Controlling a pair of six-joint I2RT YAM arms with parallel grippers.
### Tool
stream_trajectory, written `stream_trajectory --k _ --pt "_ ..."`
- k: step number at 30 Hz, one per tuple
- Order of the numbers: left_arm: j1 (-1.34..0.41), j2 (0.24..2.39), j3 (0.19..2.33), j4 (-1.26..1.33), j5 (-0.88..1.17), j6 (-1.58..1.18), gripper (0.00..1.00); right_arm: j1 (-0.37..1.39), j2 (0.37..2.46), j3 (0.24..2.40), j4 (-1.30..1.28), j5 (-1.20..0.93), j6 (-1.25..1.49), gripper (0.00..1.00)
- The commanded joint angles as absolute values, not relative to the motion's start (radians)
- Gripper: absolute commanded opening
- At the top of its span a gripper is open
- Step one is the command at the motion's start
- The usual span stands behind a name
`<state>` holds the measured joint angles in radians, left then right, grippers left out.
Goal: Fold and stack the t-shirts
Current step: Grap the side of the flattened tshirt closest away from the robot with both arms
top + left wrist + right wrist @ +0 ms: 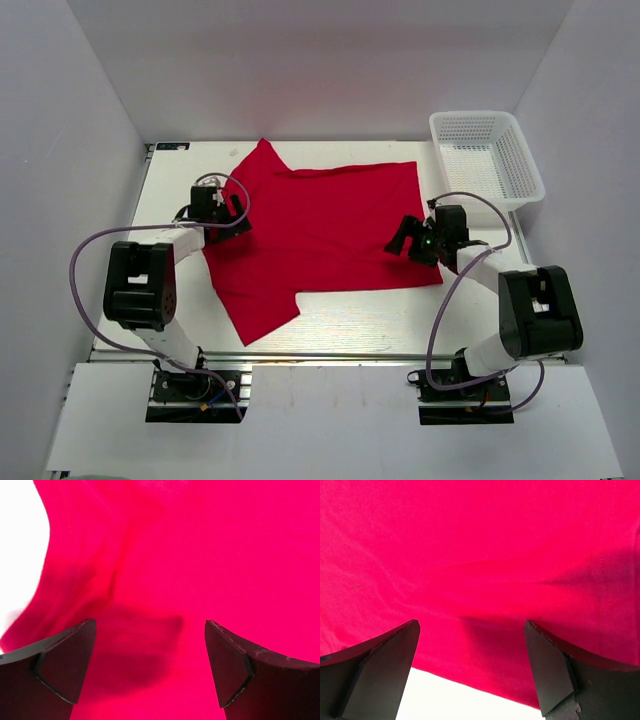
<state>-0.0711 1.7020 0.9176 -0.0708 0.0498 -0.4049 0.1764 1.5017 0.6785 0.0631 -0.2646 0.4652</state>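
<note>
- From above, the red shirt (pixel 320 225) lies spread flat on the middle of the table (pixel 370 320). Its sleeves point to the far left and the near left, and its straight hem faces right.
- The left gripper (pixel 228 215) sits at the shirt's left edge, between the two sleeves. Its jaws look parted, and I cannot tell from here whether they touch the cloth.
- The right gripper (pixel 405 238) is over the shirt's right part, near the near-right corner, with its jaws spread.
- A white mesh basket (pixel 520 150) stands at the far right corner, apart from the shirt.
- In the left wrist view the two dark fingers (pixel 65 660) stand wide apart with nothing between them. Red cloth fills the view below and beyond them, creased and shadowed under the gap. The shirt's curved edge runs up the left, with white table past it.
- In the right wrist view the fingers (pixel 555 670) are also wide apart and hold nothing. The shirt lies smooth below and ahead of them. Its edge crosses low between the fingertips, with a strip of bare table on the near side.
</note>
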Motion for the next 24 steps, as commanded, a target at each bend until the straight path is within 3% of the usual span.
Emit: stream_trajectory --k 1,6,9,17,24 --pt "-0.083 1.583 0.976 -0.202 0.12 -0.373 0.99 0.173 1.401 0.744 0.002 -0.249 0.425 0.9" --pt "-0.103 1.279 0.79 -0.187 0.265 -0.448 0.99 0.172 1.238 0.684 -0.129 -0.148 0.475 0.9" --pt "-0.112 1.145 0.693 -0.329 0.275 -0.502 0.99 0.17 1.153 0.629 -0.167 -0.106 0.523 0.9" --pt "-0.169 0.951 0.548 -0.709 0.345 -0.566 0.99 0.17 0.982 0.523 -0.179 -0.11 0.538 0.9" --pt "-0.221 0.848 0.511 -0.918 0.284 -0.633 0.99 0.17 1.006 0.503 -0.189 -0.11 0.522 0.9"
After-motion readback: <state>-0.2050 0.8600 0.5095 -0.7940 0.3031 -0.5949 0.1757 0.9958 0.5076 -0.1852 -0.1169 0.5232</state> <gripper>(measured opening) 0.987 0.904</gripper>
